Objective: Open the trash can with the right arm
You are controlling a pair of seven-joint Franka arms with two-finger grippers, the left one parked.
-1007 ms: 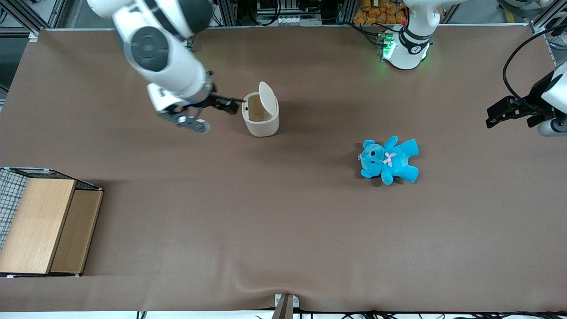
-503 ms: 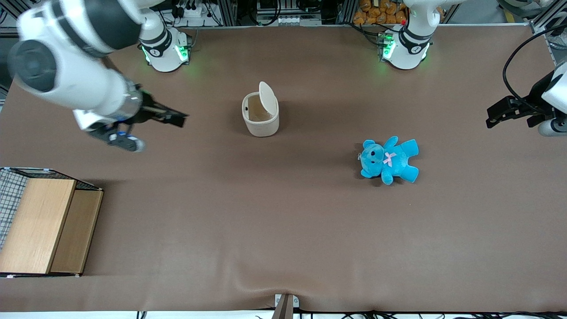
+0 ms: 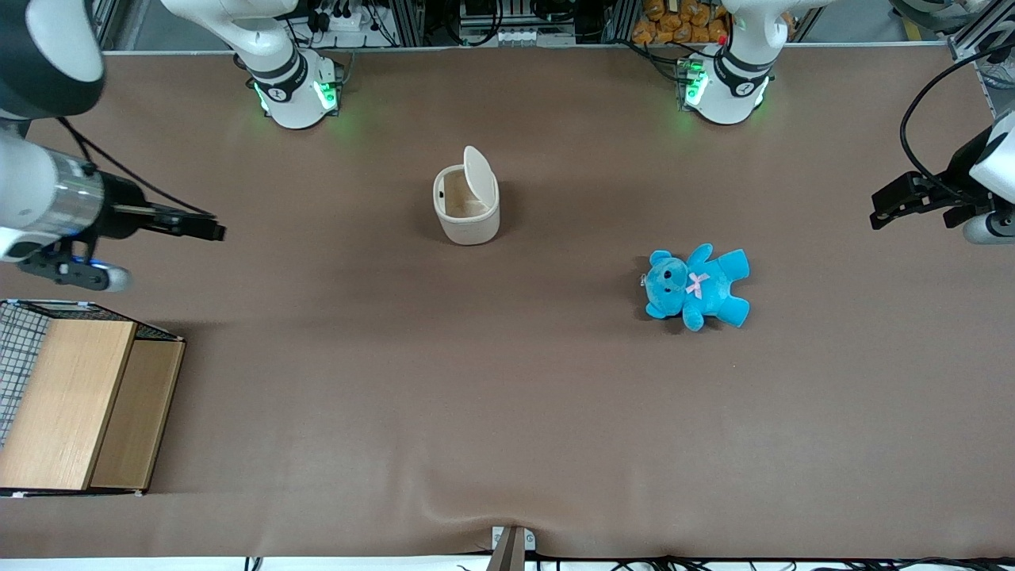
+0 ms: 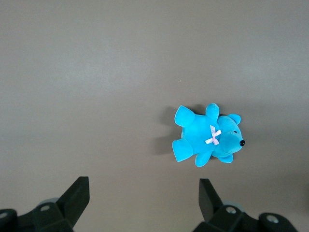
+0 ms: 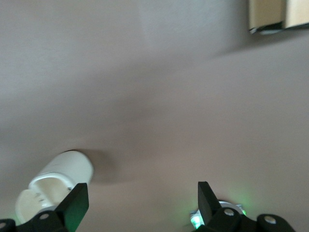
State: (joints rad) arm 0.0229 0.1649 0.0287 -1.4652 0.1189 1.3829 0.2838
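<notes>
I see the trash can (image 3: 467, 205) sitting upright on the brown table (image 3: 507, 412), roughly mid-table, well apart from my gripper (image 3: 208, 231). Lid (image 3: 477, 176) is flipped up, standing near vertical on the edge toward the parked arm's end; tan interior is showing. So I judge the task basically done.

Handling, my read: small thin cream plastic bin, prob very light, smooth walls, so likely to slide or tip if pushed sideways. The flat lid on its hinge looks stiff but flimsy. If I needed to touch it again, best contact would be the lid's free edge w/ a fingertip nudge, not a squeeze on the body.

Arm pose: right arm (image 3: 40, 198) is out toward the working arm's end of the table, gripper pointing mostly down at the table, nowhere near the can. It hangs above bare table, just above the wooden box with wire mesh (image 3: 75, 400) in the front view. In the right wrist view the two fingers (image 5: 75, 203) stand wide apart w/ nothing between them; the can (image 5: 55, 186) shows past one finger, lid up.

Blue teddy bear (image 3: 696, 286) lies flat toward the parked arm's end, nearer the front camera than the can, not involved.
</notes>
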